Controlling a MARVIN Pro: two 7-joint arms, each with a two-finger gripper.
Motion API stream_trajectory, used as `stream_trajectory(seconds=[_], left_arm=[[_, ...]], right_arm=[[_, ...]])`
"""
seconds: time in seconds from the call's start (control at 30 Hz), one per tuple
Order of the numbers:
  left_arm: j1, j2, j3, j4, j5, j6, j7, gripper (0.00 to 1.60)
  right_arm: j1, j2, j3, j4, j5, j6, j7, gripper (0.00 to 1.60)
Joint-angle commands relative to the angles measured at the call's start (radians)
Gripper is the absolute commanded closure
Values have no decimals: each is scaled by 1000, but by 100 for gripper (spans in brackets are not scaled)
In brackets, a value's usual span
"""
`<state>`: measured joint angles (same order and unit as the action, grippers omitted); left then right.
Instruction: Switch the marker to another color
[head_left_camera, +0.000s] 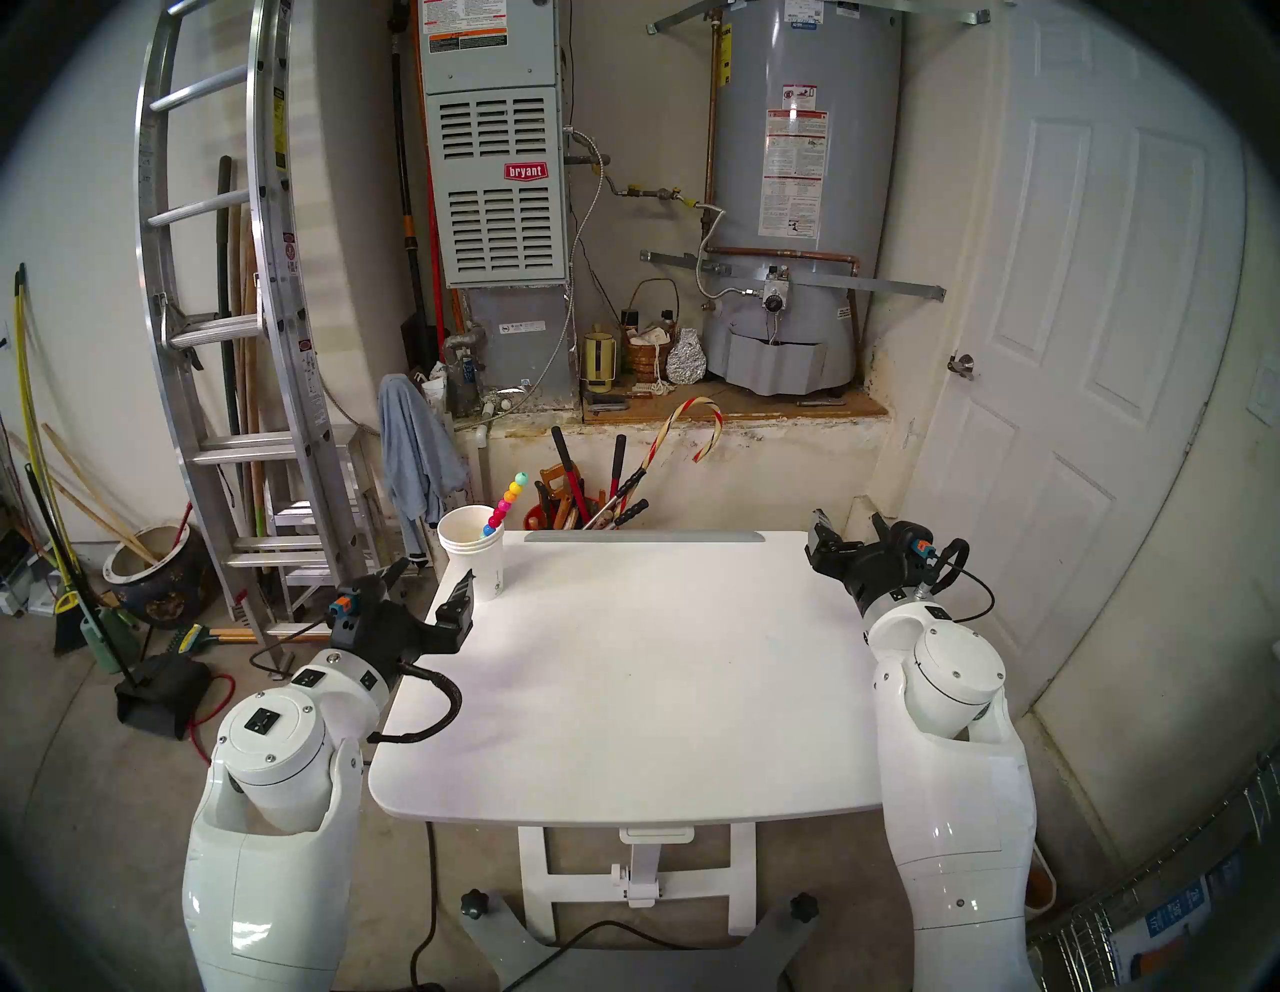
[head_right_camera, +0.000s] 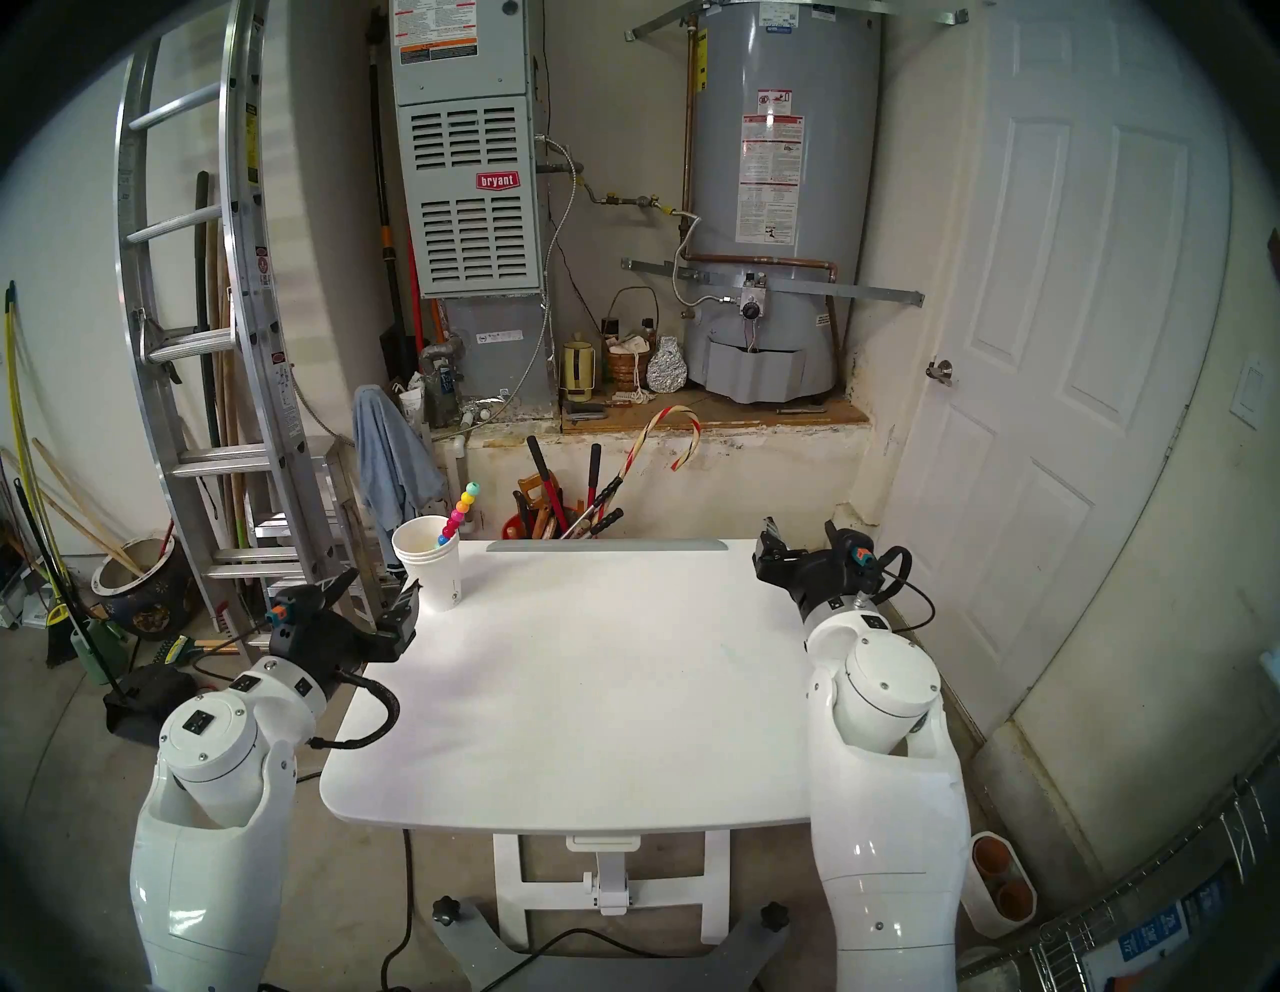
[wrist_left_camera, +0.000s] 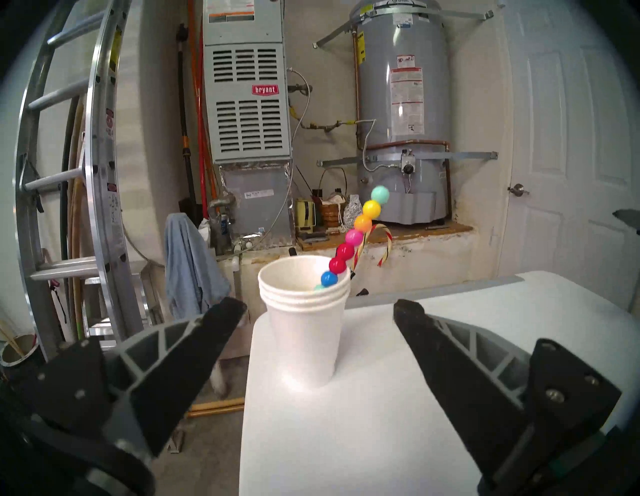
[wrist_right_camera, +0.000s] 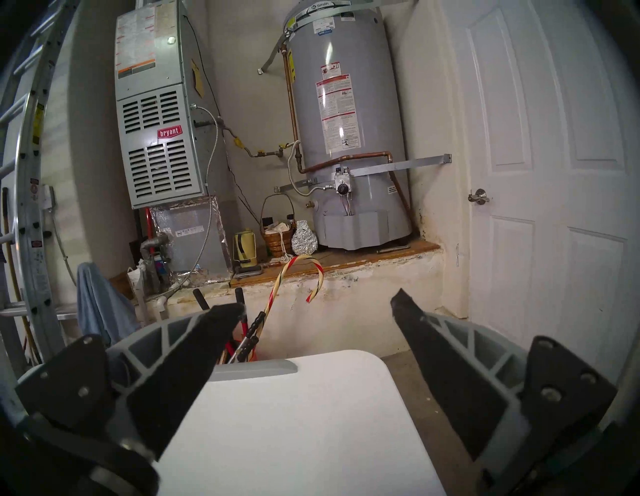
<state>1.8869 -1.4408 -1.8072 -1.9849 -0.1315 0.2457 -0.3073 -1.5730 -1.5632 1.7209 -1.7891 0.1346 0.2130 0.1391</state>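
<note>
White laminate covers the bench (head_left_camera: 623, 693), which we treat as the largest working surface; its top is bare apart from one corner load. At the far left corner stands a stack of white paper cups (head_left_camera: 472, 558), close to the edge. The marker (head_left_camera: 504, 504), a stick of bead-like segments, leans in the top cup with its lower end inside and its teal end projecting up and right over the rim.

We note the left end effector (wrist_left_camera: 320, 311) level and just short of the cups, jaws spread wide and gripping nothing. The right end effector (head_left_camera: 848, 530) sits at the far right corner, well apart from the cups, likewise fully spread and empty.

Hazards, in our judgement:
- The cup stack is light. A finger striking its wall could tip it off the nearby edge.
- A grip on the rounded segments may slip, or pull segments apart unevenly.
- Lifting the leaning marker at an angle could drag the cups over.
</note>
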Motion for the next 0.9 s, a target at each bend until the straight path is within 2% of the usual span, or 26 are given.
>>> stream_trajectory(seconds=[0.0,0.23,0.43,0.87], left_arm=[[-53,30,-12,48,-20,-34,-36,0],[-131,52,9,152,-14,-44,-61,0],[-163,66,33,224,-2,-81,-80,0],[-253,46,65,358,7,-157,-77,0]], right_arm=[[7,27,-2,-69,57,29,90,0],[9,29,-2,-69,48,50,96,0],[25,32,-3,-47,40,52,92,0],[40,38,-14,-13,34,35,93,0]])
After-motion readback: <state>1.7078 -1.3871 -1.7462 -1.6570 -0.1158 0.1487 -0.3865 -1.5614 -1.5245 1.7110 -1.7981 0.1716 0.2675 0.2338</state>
